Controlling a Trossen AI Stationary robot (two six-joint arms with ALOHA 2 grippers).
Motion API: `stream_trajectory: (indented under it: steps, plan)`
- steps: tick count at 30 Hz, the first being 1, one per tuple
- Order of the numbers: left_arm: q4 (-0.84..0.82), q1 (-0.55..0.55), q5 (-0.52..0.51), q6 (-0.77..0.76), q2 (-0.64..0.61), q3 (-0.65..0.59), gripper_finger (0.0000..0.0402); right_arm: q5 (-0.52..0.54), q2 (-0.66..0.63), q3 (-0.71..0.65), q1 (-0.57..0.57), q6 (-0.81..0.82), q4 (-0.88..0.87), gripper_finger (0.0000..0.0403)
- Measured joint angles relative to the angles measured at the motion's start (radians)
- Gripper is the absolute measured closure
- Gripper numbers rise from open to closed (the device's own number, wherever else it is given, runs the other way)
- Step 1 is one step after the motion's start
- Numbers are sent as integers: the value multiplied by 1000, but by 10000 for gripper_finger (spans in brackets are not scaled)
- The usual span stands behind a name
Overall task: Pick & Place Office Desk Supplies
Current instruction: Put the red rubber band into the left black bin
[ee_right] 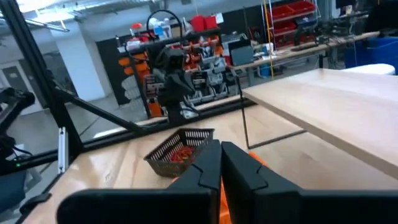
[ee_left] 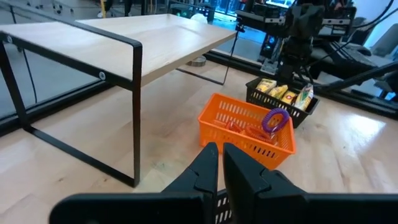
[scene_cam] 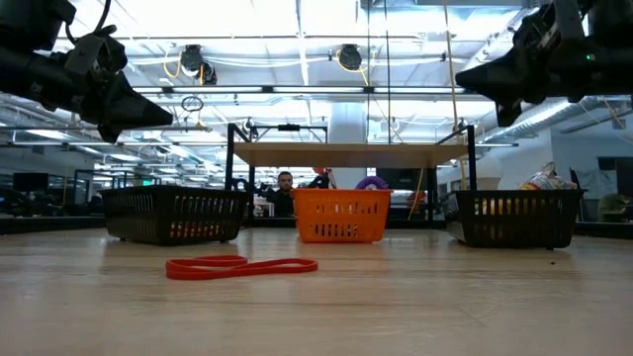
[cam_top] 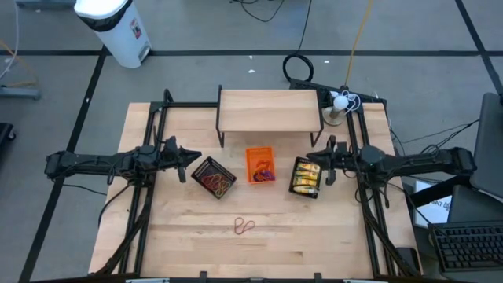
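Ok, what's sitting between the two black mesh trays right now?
The small orange tray, holding rings and bands, sits between the left mesh tray and the right mesh tray, apart from both, as seen in the high view.

No readable text, labels, brand names or nos. anywhere. Bin [cam_top: 118, 27] by the table has a sticker w/ print, too small to read.
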Motion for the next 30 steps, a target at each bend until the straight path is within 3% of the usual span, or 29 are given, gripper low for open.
stream_trajectory:
  steps: [7, 18, 24, 30]
  plan:
    - [0, 0, 21, 77, 0, 0, 378, 2, -24, -7, -3, 14, 15, 402]
    - [2, 0, 215, 78, 0, 0, 378, -37, -55, -7, -2, -65, 31, 402]
    - [18, 0, 181, 60, 0, 0, 378, -181, -53, -29, 1, -81, 43, 402]
    - [29, 0, 170, 13, 0, 0, 378, -179, -54, -130, 6, -55, 234, 402]
